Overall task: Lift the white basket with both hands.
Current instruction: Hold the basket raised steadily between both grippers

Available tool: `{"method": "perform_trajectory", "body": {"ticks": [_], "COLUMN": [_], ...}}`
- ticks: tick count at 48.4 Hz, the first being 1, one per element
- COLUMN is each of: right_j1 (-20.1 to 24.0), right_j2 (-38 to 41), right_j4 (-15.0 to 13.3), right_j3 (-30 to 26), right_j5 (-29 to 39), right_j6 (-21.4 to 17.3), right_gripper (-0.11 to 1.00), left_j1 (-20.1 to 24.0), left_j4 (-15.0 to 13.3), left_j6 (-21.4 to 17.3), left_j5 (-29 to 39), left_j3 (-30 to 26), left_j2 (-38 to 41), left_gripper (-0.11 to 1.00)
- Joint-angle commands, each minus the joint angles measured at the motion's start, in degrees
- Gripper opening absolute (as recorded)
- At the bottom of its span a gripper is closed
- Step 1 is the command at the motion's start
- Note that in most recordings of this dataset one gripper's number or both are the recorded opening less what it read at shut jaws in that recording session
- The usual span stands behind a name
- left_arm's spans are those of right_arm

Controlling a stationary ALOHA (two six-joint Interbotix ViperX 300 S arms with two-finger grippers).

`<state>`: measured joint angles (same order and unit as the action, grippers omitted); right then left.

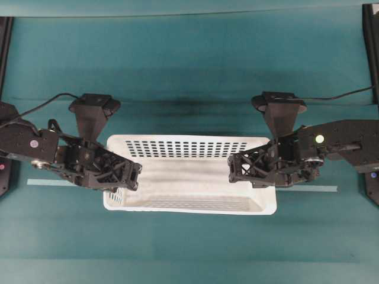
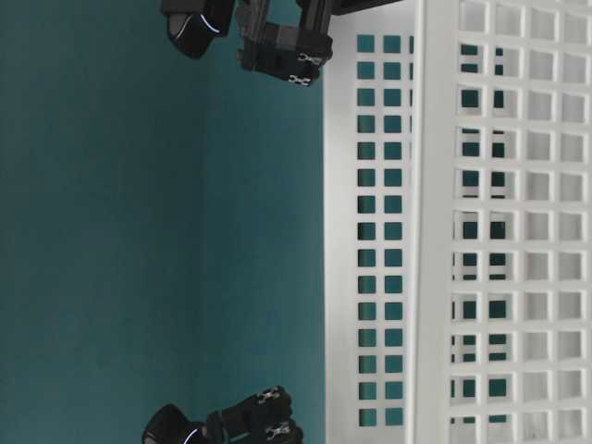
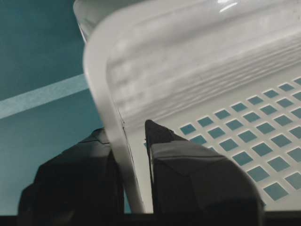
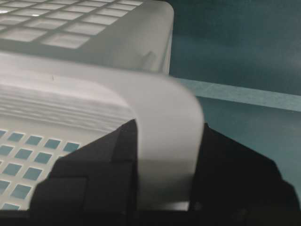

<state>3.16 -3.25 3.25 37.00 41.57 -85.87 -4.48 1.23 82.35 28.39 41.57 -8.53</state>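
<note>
Since each end wall is pinched by only one gripper, the lift should go well if both arms rise evenly, keeping the white basket [image 1: 189, 177] level. At its left end wall, the left gripper [image 3: 134, 155] clamps the rim between its fingers; the right gripper [image 4: 164, 160] likewise grips the right end.

No readable text, labels, brands or numbers in any view. Checked white basket [image 1: 189, 177], both grippers, table [image 1: 189, 71]: plain surfaces only, nothing legible.
</note>
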Motion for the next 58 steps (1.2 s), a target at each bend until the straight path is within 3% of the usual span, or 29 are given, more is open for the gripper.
{"method": "perform_trajectory", "body": {"ticks": [1,49,53,58], "right_j1": [1.3,1.3,1.3,1.2], "right_j2": [0.3,1.9,1.9,2.0], "right_j4": [-0.7,-0.6,-0.5,-0.7], "right_j3": [-0.4,0.8,0.9,0.8], "right_j5": [-0.8,-4.1,-4.1,-4.1], "right_j6": [1.0,0.6,0.6,0.8], "right_gripper": [0.16,0.16,0.24,0.42], "left_j1": [-0.2,-0.2,-0.2,-0.2], "left_j4": [0.8,0.7,0.8,0.7], "left_j6": [-0.4,-1.1,-1.1,-1.0], "left_j5": [-1.3,-2.5,-2.5,-2.4], "left_j3": [-0.9,0.4,0.5,0.5], "left_j2": [0.0,0.0,0.1,0.0], "left_gripper": [0.05,0.05,0.10,0.30]}}
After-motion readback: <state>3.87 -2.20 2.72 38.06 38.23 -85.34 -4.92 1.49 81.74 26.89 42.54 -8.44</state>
